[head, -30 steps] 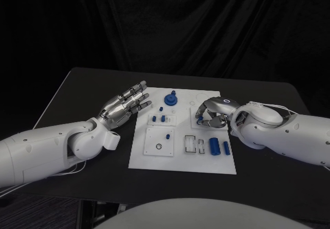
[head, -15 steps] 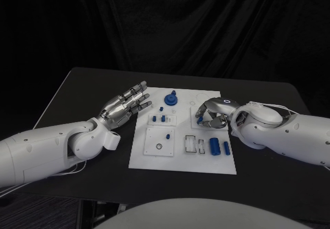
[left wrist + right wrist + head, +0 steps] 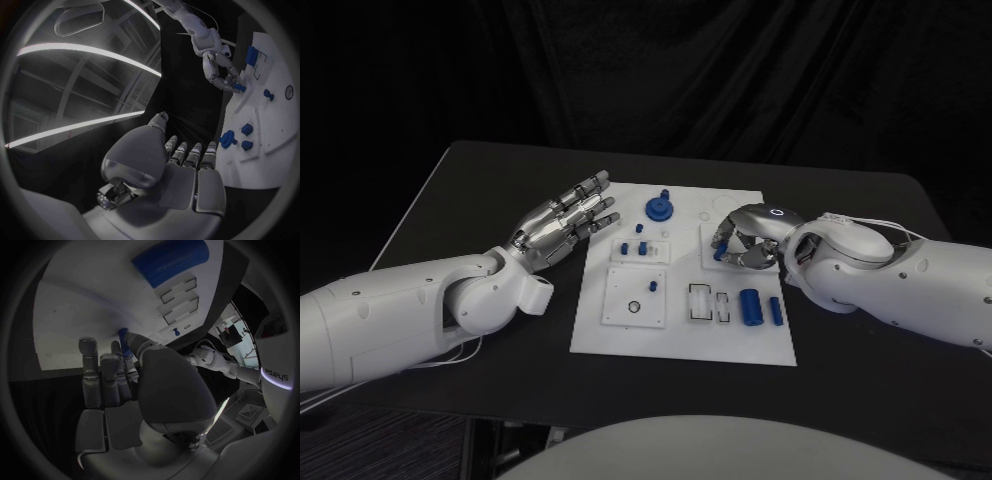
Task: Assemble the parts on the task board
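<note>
The white task board [image 3: 682, 335] lies in the middle of the black table. My right hand [image 3: 750, 238] hovers over its far right part and pinches a small blue peg [image 3: 721, 252] between thumb and fingers; the right wrist view shows that peg [image 3: 125, 346] just off the board's surface [image 3: 75, 310]. My left hand [image 3: 568, 224] is open with fingers stretched, beside the board's left edge, holding nothing. A round blue knob [image 3: 658, 207] stands at the far edge, and small blue pegs [image 3: 635, 247] sit near it. Two blue cylinders [image 3: 750, 305] lie at the near right.
A square plate with a black ring [image 3: 633, 308] sits on the board's near left, with slotted holders [image 3: 698, 300] beside it. The left wrist view shows the right hand [image 3: 220, 70] above the board [image 3: 269, 125]. Bare table surrounds the board.
The right hand's fingers have shifted slightly, and the blue peg in them shows more plainly below the fingertips. The left hand has stayed still.
</note>
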`<state>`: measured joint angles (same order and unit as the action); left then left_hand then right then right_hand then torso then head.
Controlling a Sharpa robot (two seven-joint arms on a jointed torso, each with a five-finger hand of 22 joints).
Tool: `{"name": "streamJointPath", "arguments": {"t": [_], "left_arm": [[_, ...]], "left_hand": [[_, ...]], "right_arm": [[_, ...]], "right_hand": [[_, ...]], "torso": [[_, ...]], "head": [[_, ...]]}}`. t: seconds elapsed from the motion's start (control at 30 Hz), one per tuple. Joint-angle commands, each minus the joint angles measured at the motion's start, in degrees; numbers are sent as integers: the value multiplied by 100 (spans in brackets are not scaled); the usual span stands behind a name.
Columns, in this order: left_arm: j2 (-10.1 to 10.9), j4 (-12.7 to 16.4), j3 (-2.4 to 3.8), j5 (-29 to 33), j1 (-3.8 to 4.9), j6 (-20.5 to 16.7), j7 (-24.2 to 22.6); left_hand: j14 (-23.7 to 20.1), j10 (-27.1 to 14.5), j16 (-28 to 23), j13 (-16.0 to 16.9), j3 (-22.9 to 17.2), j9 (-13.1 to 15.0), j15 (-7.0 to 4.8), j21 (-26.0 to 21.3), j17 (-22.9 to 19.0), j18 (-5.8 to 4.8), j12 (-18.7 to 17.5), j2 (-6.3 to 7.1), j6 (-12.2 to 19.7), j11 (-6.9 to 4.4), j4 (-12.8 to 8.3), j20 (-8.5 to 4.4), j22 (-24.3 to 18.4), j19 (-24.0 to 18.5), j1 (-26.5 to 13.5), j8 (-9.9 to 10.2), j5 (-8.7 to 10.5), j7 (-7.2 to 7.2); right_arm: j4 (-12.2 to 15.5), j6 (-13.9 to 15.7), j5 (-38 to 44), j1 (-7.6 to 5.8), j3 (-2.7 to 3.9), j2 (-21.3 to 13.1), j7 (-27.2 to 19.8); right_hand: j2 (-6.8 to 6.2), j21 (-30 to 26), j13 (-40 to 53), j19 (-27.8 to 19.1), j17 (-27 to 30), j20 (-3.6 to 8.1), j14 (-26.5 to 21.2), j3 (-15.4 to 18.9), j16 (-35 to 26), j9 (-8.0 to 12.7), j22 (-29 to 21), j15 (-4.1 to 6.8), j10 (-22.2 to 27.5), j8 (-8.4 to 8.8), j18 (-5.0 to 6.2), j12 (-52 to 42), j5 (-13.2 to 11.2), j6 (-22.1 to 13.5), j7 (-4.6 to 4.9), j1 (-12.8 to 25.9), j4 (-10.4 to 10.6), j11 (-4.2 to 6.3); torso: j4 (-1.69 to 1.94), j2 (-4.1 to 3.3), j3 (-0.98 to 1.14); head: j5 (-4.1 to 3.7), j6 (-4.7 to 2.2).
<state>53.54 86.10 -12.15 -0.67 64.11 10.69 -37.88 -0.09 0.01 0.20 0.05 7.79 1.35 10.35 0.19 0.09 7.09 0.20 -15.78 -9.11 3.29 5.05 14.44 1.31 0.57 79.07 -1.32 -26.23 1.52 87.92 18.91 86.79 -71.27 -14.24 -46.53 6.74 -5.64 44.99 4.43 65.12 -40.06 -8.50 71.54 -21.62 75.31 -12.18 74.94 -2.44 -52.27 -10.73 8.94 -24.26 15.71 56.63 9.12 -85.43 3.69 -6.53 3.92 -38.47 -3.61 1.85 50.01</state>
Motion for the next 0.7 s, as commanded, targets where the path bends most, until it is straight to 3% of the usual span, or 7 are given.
{"name": "streamJointPath", "arguments": {"t": [0.03,0.4,0.53,0.7], "left_arm": [[-12,6,5,12,-10,88,-38],[-1,4,5,12,-17,88,-25],[4,10,5,13,-18,67,-18],[1,15,5,13,-18,47,0]], "left_hand": [[9,-1,-20,-5,-16,7,34,26,-9,110,-20,-2,-14,29,0,36,9,-10,-45,-10,-8,-41],[9,-1,-20,-5,-24,8,37,26,-9,111,-20,-4,-19,30,-5,38,9,-9,-47,-11,-11,-49],[9,-1,-20,-5,-35,9,38,27,-9,111,-20,-9,-23,31,-12,41,11,-8,-48,-12,-15,-56],[9,-1,-20,-5,-35,9,38,27,-9,111,-20,-9,-23,31,-12,41,11,-8,-48,-12,-15,-56]], "right_arm": [[42,247,40,11,3,-19,-27],[313,582,-16,-23,10,-177,-122],[468,579,-24,-159,13,-235,-77],[685,455,84,-322,14,-307,30]], "right_hand": [[39,67,12,40,-43,47,41,-50,46,-58,350,59,-143,-66,1,-52,-43,110,-22,-2,-3,39],[19,253,-5,169,-194,125,175,-92,80,-234,383,140,-425,-173,-31,-11,-137,254,-100,60,-46,131],[17,260,-9,176,-185,136,180,-103,72,-266,384,150,-465,-191,-32,2,-144,275,-106,50,-66,141],[14,233,-14,161,-152,145,172,-105,54,-300,375,157,-497,-208,-28,21,-177,294,-112,58,-72,149]], "torso": [[-1,-3,3],[-1,-3,2],[1,-4,3],[-7,-4,3]], "head": [[5,-1],[38,-1],[10,-1],[46,-1]]}}
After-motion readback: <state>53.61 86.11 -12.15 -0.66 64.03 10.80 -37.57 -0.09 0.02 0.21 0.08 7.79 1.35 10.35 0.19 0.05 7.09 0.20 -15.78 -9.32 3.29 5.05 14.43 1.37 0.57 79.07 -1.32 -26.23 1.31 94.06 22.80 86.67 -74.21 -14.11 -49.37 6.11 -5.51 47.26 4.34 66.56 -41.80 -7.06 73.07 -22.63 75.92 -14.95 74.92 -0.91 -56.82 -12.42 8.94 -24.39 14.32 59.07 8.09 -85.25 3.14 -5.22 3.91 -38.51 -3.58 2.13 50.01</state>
